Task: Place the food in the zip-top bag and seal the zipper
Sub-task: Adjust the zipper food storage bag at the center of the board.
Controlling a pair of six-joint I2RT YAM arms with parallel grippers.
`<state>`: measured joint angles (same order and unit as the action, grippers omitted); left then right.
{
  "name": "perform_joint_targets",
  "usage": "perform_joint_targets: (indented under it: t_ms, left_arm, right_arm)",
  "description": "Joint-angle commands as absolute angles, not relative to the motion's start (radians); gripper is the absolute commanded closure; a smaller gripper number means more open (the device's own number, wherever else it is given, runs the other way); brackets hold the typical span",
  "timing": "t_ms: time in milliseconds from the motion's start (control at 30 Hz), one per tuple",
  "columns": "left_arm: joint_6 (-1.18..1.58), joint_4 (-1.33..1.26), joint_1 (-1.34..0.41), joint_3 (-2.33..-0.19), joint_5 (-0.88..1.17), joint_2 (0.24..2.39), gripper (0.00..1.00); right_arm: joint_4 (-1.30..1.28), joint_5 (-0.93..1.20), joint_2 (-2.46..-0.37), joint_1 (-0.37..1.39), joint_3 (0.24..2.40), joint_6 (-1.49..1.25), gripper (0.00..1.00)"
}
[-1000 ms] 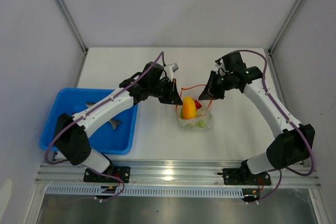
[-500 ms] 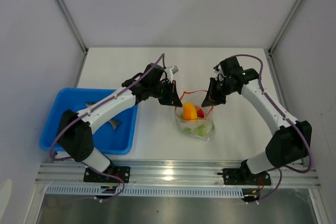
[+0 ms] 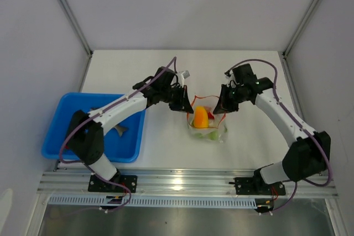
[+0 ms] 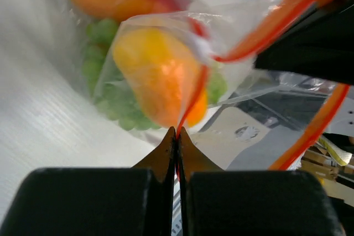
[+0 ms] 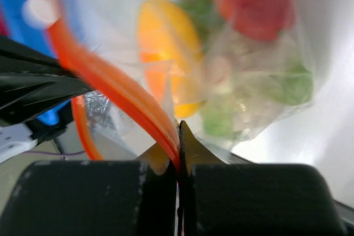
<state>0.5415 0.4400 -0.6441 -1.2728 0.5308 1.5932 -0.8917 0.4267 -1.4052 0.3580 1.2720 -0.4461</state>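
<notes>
Crinkly clear plastic zip-top bag [image 3: 214, 134], sagging onto the white worktop [image 3: 138, 70] it seems, should handle light, floppy and slick around the small toy food [image 3: 199, 116], so my left end effector [image 4: 177, 132] and right end effector [image 5: 178, 128] each pinch its firmer thin red zipper [image 5: 116, 89].

The table [image 3: 138, 70] is seen from above its near edge. Wrist views are taken close along the left gripper [image 4: 176, 132] and right gripper [image 5: 178, 131] (both blurred); the zip-top bag [image 3: 217, 134] is shared by all.
</notes>
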Motion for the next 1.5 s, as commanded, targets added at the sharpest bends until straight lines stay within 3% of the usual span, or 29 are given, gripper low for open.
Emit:
perform_joint_targets:
  t_ms: [0,233,467,700,933,1300,1467]
  left_arm:
    - [0.537,0.44,-0.629,-1.255,0.531,1.609,0.99]
    - [0.537,0.396,-0.649,-1.238,0.462,1.352,0.99]
    - [0.537,0.502,-0.647,-1.288,0.517,1.535,1.0]
    - [0.514,0.523,-0.647,-1.345,0.52,1.539,0.99]
    - [0.503,0.554,-0.646,-1.358,0.522,1.513,0.99]
    - [0.503,0.491,-0.647,-1.284,0.508,1.431,0.99]
    - [0.523,0.543,-0.635,-1.322,0.534,1.492,0.99]
  right_arm:
    - [-0.873,0.368,-1.453,0.339,1.302,-0.388,1.0]
    - [-0.979,0.319,-1.315,0.416,1.509,-0.38,1.0]
    - [-0.868,0.321,-1.34,0.393,1.273,-0.489,1.0]
    - [-0.959,0.266,-1.352,0.426,1.423,-0.448,1.0]
    - [-0.968,0.416,-1.342,0.319,1.276,-0.502,1.0]
    - [-1.009,0.322,-1.332,0.366,1.39,-0.497,1.0]
    - [-0.969,0.252,-1.279,0.354,1.278,-0.526,1.0]
